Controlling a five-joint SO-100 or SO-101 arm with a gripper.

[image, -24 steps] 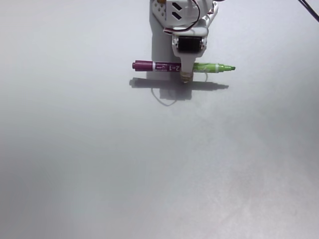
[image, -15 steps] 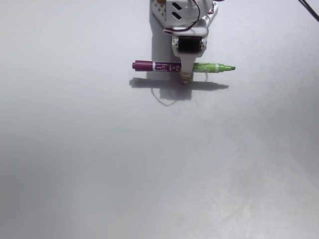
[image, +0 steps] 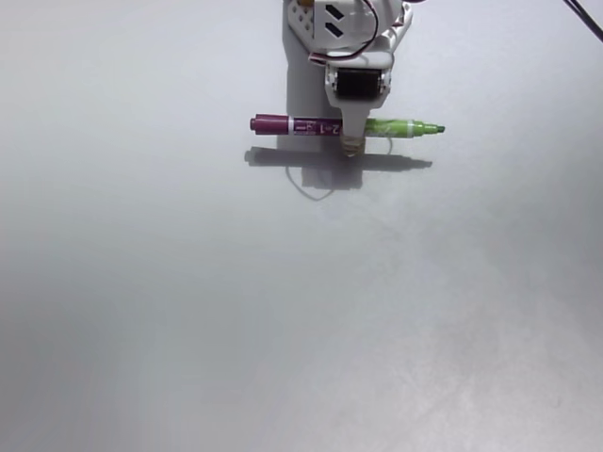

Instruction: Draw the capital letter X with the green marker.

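Note:
The green marker (image: 396,127) lies level in the fixed view. Its dark purple half with white print points left and its light green half and tip point right. My white gripper (image: 351,141) comes down from the top edge and is shut on the marker near its middle. The marker's shadow falls well below it on the grey surface, so it hangs above the table. I cannot make out a capital letter X. Only a faint thin curved line (image: 314,192) shows just under the shadow.
The plain grey table surface (image: 283,330) fills the view. A dark cable (image: 586,21) crosses the top right corner. The arm's white body and servo (image: 356,83) sit at the top centre.

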